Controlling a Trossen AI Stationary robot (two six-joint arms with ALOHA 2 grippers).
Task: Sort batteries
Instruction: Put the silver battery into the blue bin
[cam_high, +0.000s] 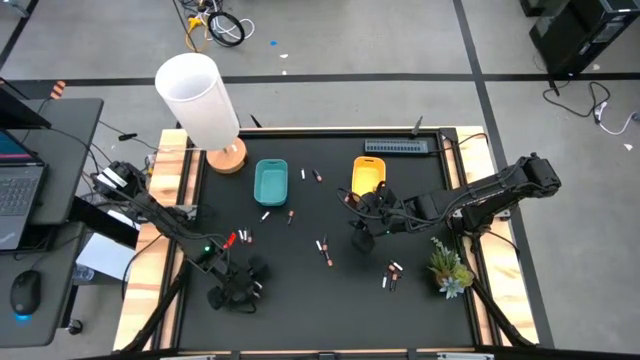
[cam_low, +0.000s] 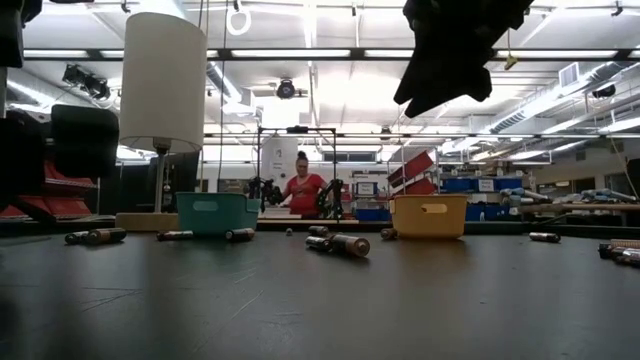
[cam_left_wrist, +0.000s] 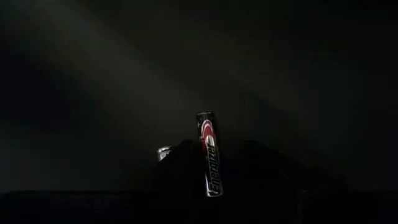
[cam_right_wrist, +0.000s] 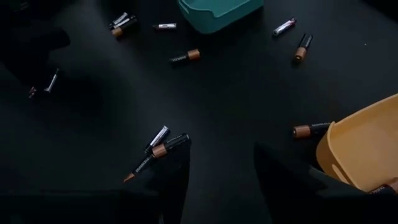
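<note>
black table (cam_high: 300, 300) holds two trays, teal (cam_high: 270, 181) and yellow (cam_high: 368, 174).

Batteries (cam_high: 324, 249) lie scattered flat; none gripped.

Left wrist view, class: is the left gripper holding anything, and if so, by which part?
No. The left gripper is open, a black-and-red battery lying on the table between its fingers. The right gripper is open, holding nothing.

Batteries (cam_high: 324, 247) lie scattered on the table (cam_high: 300, 300) around two trays (cam_high: 270, 182).
</note>
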